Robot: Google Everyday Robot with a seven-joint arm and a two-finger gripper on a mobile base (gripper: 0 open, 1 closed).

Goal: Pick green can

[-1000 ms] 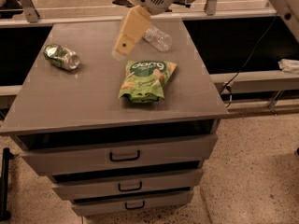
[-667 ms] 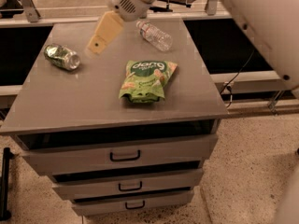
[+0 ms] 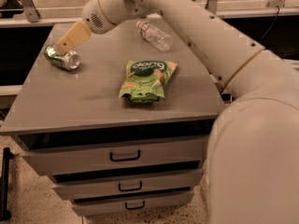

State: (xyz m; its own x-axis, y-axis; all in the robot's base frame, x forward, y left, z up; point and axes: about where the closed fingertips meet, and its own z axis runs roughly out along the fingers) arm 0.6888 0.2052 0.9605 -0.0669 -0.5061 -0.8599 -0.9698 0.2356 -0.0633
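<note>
Camera view: gray cabinet top (image 3: 88, 101) seen from the front and above. 3 drawers (image 3: 125, 155) below it, each with a dark handle.

Green can (image 3: 62, 58) lies on its side at the left rear part of the top, silver end facing right and toward the camera.

Gripper (image 3: 60, 47) shows right at the can in this view. Its tan tip comes down at a slant from the upper right and meets the can's upper edge, or overlaps it from this angle; contact or a gap cannot be told. Whether the gripper is released or clenched cannot be told either; only 1 tan piece shows.

White arm (image 3: 201, 36) reaches in from the right foreground and crosses over the rear of the top.

Green snack bag (image 3: 145, 80) lies flat near the middle, well apart from the can. Clear plastic bottle (image 3: 155, 35) lies on its side at the rear, just beside the arm, apart from the bag.

Speckled floor (image 3: 28, 190) shows at lower left.
</note>
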